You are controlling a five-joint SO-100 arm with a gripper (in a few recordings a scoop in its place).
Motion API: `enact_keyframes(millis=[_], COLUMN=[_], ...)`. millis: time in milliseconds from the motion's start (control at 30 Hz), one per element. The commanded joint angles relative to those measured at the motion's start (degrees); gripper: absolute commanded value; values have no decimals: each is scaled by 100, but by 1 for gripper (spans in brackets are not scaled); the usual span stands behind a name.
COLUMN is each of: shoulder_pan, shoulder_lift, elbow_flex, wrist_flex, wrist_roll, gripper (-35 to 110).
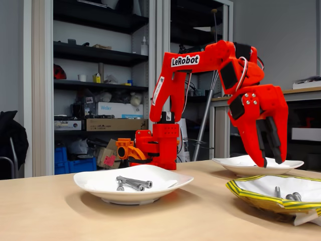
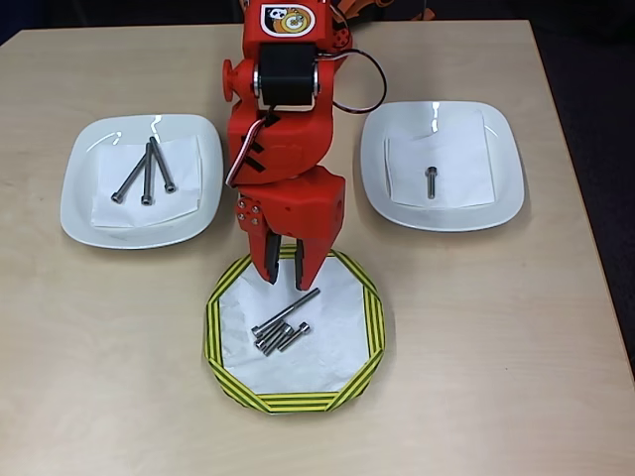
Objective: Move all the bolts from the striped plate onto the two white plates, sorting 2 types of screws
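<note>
bolts (image 2: 283, 327) lie on striped plate (image 2: 372, 327), just below the tool (image 2: 285, 280).

This looks like a workshop or lab: dark shelves (image 1: 95, 52) hold cardboard boxes, a Weller box (image 1: 118, 109) and small supplies, with blue crates (image 1: 75, 160) below and a workbench (image 1: 301, 93) behind.

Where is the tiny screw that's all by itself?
In the overhead view, the short bolt lies alone on the right white plate, right of the gripper.
</note>
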Motion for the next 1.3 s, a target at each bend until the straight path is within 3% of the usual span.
enact_keyframes(millis=[0, 800, 1267], shoulder_pan=[-123, -79, -26], shoulder_lift=[-26, -1107, -1784], elbow_flex=[70, -35, -1266], wrist_flex=[-202, -1204, -35], wrist_roll=[290, 422, -53], gripper=[12, 7, 0])
